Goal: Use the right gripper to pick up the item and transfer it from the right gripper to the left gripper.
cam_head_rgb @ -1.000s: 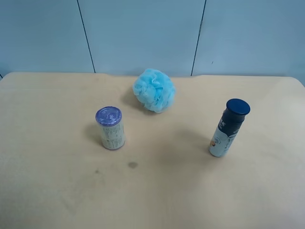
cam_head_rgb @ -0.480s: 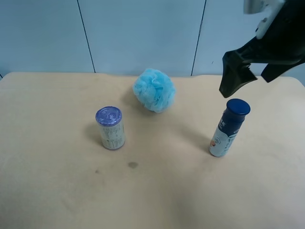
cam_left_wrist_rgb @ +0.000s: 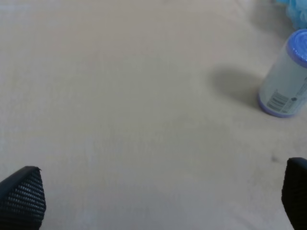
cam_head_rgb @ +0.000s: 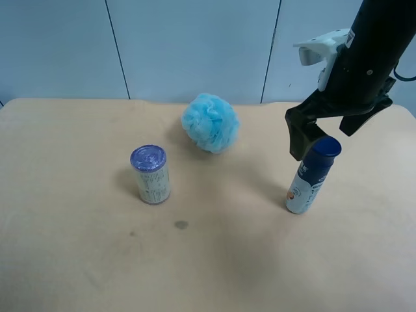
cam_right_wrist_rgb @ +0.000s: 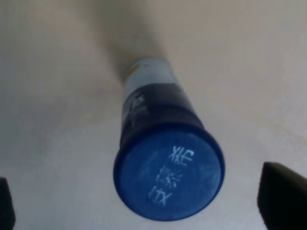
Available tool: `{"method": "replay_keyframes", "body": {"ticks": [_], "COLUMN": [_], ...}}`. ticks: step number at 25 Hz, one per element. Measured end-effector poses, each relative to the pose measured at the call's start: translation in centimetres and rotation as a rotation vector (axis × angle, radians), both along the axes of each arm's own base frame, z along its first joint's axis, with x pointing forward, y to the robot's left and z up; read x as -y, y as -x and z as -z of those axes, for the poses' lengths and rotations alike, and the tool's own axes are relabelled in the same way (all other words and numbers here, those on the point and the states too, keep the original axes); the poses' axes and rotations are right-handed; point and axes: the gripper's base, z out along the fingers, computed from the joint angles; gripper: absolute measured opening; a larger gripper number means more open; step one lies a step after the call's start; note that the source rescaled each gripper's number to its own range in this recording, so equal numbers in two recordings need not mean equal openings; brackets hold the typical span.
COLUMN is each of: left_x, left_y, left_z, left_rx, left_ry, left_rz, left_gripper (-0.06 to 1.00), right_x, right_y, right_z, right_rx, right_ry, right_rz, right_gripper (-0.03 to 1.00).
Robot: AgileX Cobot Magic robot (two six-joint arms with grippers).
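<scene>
The right gripper (cam_head_rgb: 324, 142) hangs over the item (cam_head_rgb: 309, 177), its fingers (cam_head_rgb: 300, 136) spread wide on either side of the dark blue cap. They seem not to touch it, though the wrist view is blurred. The item stands between them on the table (cam_head_rgb: 78, 260). The left gripper (cam_left_wrist_rgb: 158, 196) is spread wide too, with the purple-lidded can (cam_left_wrist_rgb: 285, 81) beyond its fingertips.

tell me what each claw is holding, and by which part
Nothing is held. The right claw is open, its fingers either side of the bottle at its blue cap, gaps showing; the left claw is open over the table.
</scene>
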Motion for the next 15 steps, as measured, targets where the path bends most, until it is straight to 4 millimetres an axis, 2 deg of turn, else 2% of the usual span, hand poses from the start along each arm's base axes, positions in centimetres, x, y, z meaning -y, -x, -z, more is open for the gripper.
{"method": "replay_keyframes", "body": {"ticks": [8, 15], "left_x": [0.0, 0.0], "left_y": [0.0, 0.0], "left_z": [0.0, 0.0], "left_rx": [0.000, 0.000], "left_ry": [0.000, 0.000], "left_rz": [0.000, 0.000], "left_gripper": [1.00, 1.00], "right_x": [0.9, 0.8], "right_y": [1.5, 0.8], "right_z": [4.1, 4.5], "right_rx": [-0.090, 0.000], "right_ry": [0.071, 0.055], "right_rz": [-0.048, -0.069], "right_gripper": [1.00, 1.00]}}
